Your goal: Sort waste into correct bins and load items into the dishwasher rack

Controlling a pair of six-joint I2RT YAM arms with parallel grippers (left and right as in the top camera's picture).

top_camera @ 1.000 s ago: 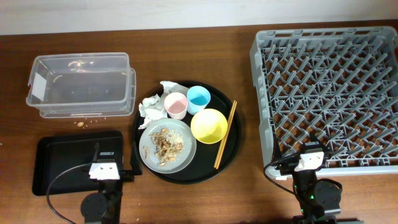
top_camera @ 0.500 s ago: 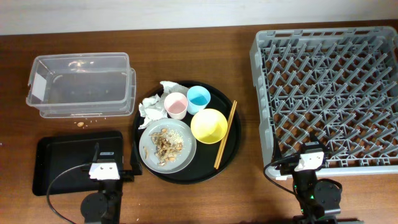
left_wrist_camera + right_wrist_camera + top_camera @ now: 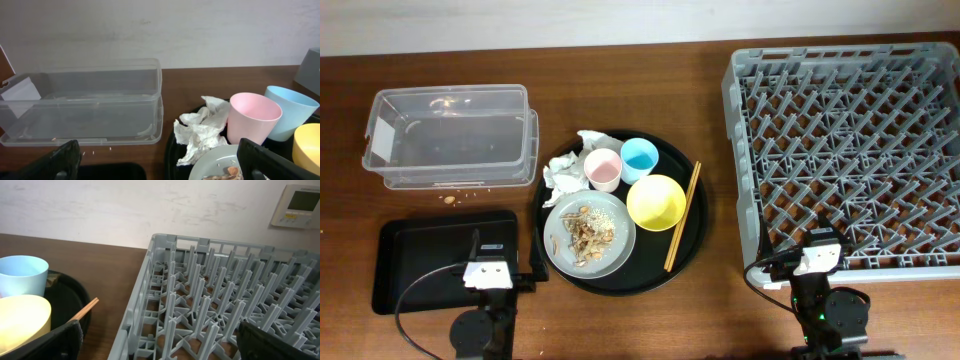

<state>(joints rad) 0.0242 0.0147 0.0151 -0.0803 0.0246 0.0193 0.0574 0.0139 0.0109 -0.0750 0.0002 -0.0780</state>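
Left gripper (image 3: 159, 160) hung spread and empty left of the round black tray (image 3: 693, 235); right gripper (image 3: 159, 340), likewise spread, right of it.

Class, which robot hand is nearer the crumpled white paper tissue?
Left. In the overhead view the left hand sits below-left of the crumpled white paper tissue; the right hand is far right, by the grey plastic grid rack.

I run this rig in what looks like an indoor test room: brown wood-grain table (image 3: 700, 60), bare white wall (image 3: 150, 30), white wall-mounted control panel (image 3: 301, 205), large grey plastic grid dishwasher rack (image 3: 733, 120).
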